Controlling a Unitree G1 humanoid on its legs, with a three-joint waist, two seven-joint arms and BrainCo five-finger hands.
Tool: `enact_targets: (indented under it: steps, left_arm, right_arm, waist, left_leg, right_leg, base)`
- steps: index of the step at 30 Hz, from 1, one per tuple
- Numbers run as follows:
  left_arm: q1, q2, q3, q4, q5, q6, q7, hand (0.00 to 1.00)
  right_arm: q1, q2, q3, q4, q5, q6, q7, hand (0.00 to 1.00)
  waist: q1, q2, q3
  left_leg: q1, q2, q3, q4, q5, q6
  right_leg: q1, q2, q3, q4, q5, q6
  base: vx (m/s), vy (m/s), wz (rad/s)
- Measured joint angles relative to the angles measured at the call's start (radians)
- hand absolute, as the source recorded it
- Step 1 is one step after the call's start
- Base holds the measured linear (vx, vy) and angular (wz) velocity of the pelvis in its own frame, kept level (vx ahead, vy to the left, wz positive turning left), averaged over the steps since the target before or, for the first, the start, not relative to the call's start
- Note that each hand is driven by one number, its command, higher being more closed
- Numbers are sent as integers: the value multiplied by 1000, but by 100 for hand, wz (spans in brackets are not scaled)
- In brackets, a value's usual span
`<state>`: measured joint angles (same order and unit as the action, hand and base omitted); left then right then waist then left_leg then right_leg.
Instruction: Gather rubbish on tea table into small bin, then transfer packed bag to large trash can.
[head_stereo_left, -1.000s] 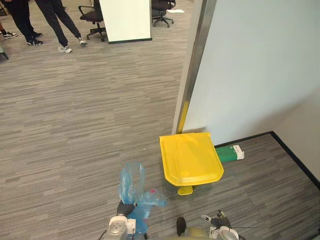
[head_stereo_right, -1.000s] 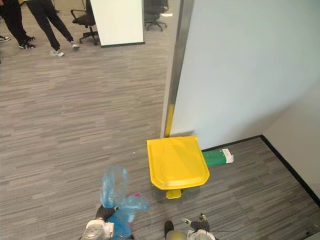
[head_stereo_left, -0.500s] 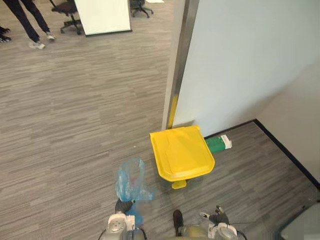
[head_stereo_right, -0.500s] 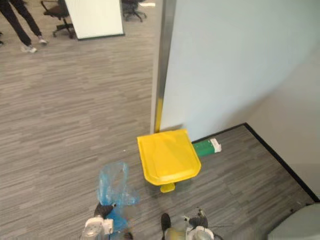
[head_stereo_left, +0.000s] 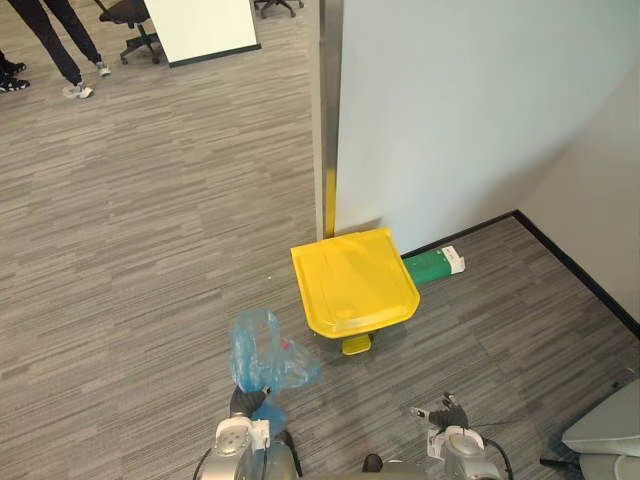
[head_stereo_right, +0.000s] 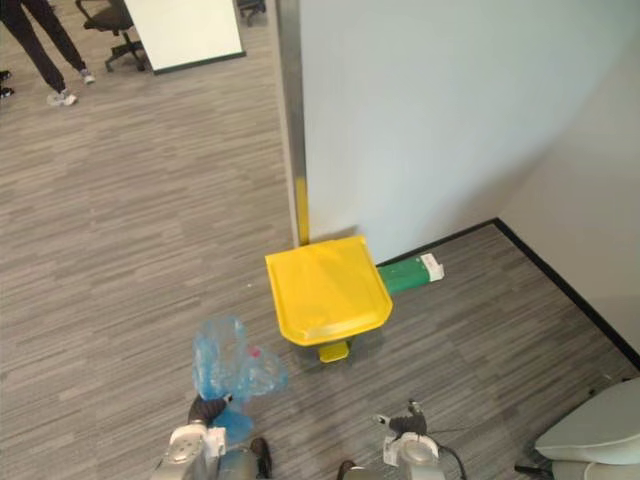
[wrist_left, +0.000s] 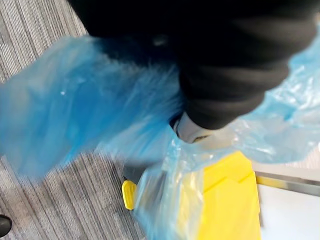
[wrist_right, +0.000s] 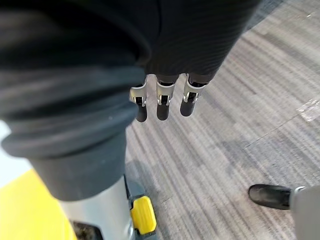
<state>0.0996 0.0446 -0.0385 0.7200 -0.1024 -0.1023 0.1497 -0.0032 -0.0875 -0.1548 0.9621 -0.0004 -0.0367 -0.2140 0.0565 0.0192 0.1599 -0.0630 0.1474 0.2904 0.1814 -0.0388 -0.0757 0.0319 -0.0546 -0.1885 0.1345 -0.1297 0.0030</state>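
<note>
Far off at the upper left, a person's legs (head_stereo_left: 60, 45) stand on the grey floor (head_stereo_left: 150, 230) near a chair (head_stereo_left: 127, 14) and a white board (head_stereo_left: 200, 27); nearer, low on the left, the left robot hand (head_stereo_left: 243, 402) holds the blue bag (head_stereo_left: 262, 350); its fingers are closed round the bunched plastic, which covers most of them in the wrist view; the bag's open top stands up above the robot hand, a smaller blue fold hangs below it, and a pink bit shows through the plastic. To the bag's right stands the can (head_stereo_left: 355, 282), near it but apart, its yellow lid shut and a yellow pedal (head_stereo_left: 356, 345) at its near edge; a green part (head_stereo_left: 432, 267) shows past the lid's right side; the can sits at the foot of a pale wall (head_stereo_left: 460, 110), beside the wall's metal edge. Further right and low, the right robot hand (wrist_right: 164, 102) hangs over bare floor, fingers straight and side by side, holding nothing, well apart from the bag.
</note>
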Motion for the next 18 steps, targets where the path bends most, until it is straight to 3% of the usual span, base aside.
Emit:
enact_targets:
  steps: [6,16,17,18]
  left_arm:
    - [8,-2,-8,1,0,0,-1,100]
    - [11,6,-19,50,2,1,-1,100]
    - [11,9,-19,50,2,1,-1,100]
    - [13,11,-20,50,2,2,-1,100]
  right_arm:
    - [23,12,-22,0,0,1,2,0]
    - [42,47,-32,0,0,7,2,0]
    - [38,47,-40,0,-1,7,2,0]
    - [33,46,-40,0,-1,7,2,0]
  waist:
    - [-11,15,-2]
    - [-15,2,-2]
    - [-13,-2,-1]
    - [-15,-12,6]
  left_leg:
    - [30,-41,7,-130,15,12]
    - [46,-68,2,-127,8,25]
    - [46,-77,-1,-114,-20,38]
    - [48,-97,-16,-82,-63,46]
  right_leg:
    - [-30,-15,32,-32,25,26]
    - [6,-35,30,-69,38,47]
    - [-3,-49,26,-30,3,65]
    - [-16,-77,23,56,-47,111]
  base:
    - [-90,60,-15]
    - [84,32,1]
    - [170,59,8]
    - [166,57,10]
